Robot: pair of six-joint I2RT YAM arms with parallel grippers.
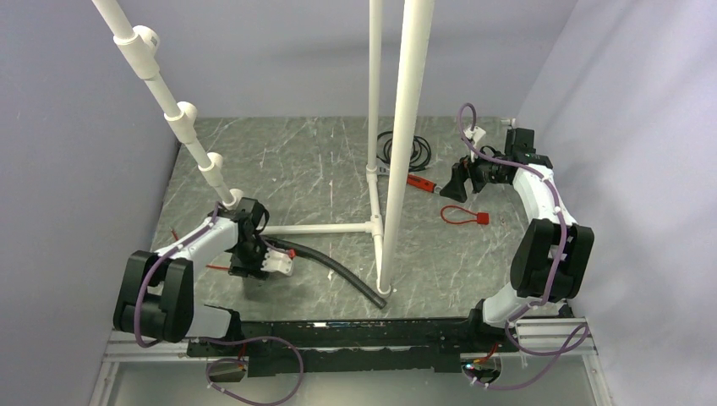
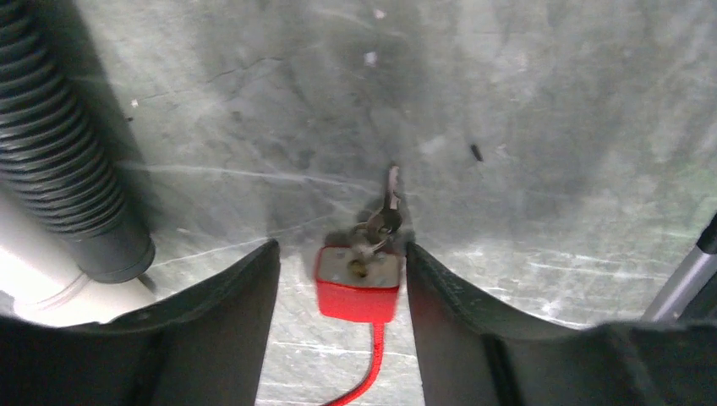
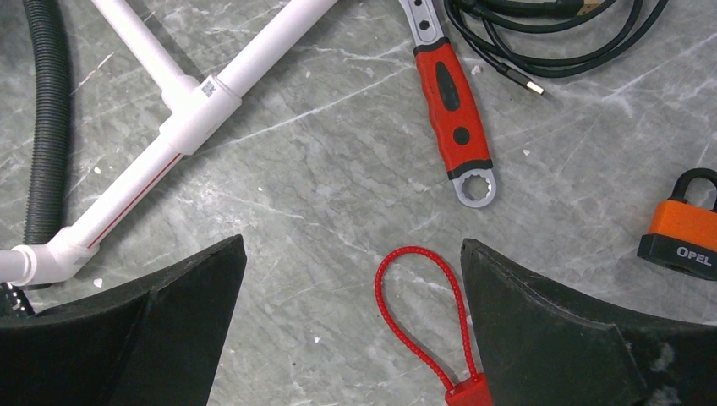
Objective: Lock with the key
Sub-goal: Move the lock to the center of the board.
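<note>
- One boxy red padlock [image 2: 358, 292], metal key [image 2: 388, 213] in its face, lies on the scratched, marbled grey surface [image 2: 541, 101].
- Left claw [image 2: 342, 251] is about half open and closing, straddling that padlock.

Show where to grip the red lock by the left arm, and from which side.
Grip the red lock body by its side faces, coming from above with the left gripper. The key juts from its far end, the cable from its near end, leaving only the sides free.
</note>
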